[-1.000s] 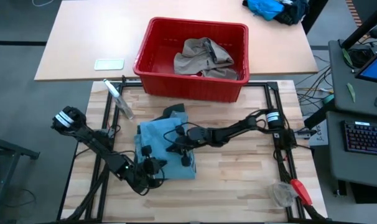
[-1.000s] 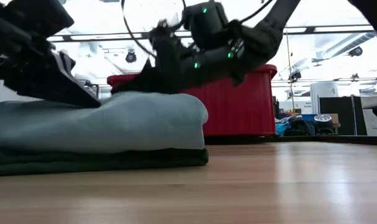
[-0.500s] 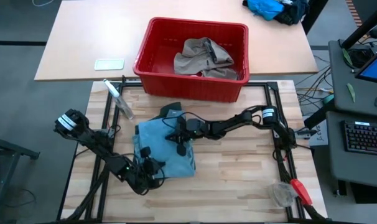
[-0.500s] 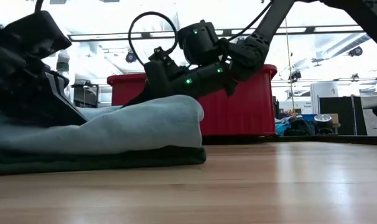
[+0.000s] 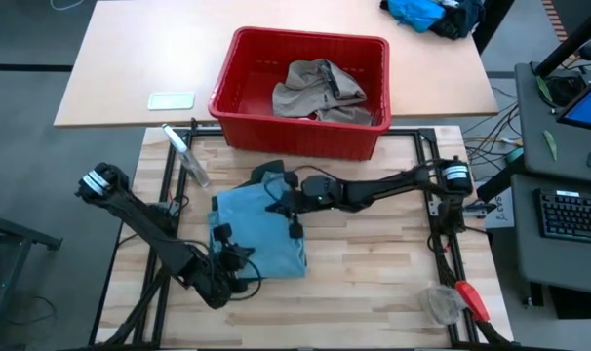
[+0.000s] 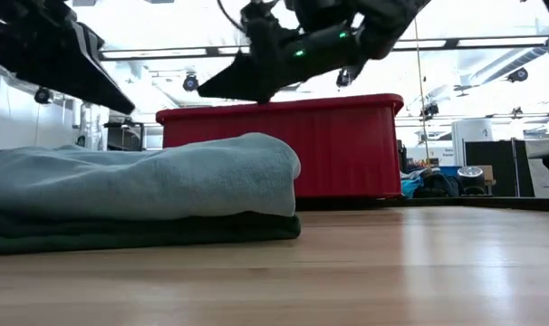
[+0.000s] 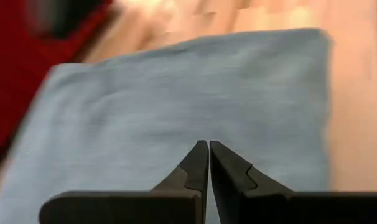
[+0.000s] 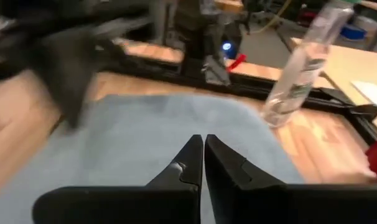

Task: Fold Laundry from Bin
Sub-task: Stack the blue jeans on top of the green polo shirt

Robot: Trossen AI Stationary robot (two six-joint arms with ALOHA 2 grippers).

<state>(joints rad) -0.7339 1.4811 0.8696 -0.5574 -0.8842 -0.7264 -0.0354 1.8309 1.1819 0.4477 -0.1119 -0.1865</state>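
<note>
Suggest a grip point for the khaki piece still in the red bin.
Khaki piece: probably pinch its raised crumpled fold near the middle, coming straight down. It lies bunched toward the bin's right wall, so a side approach looks blocked; the top is open.

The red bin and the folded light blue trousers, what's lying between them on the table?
In the high view, a dark green garment pokes out from under the folded light blue trousers toward the red bin; beyond it, a strip of bare wood.

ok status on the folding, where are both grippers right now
Both shut, empty: left gripper and right gripper hover above the folded light blue trousers. Trousers lie on green shorts. Khaki piece waits in red bin. Nothing in the way.
</note>
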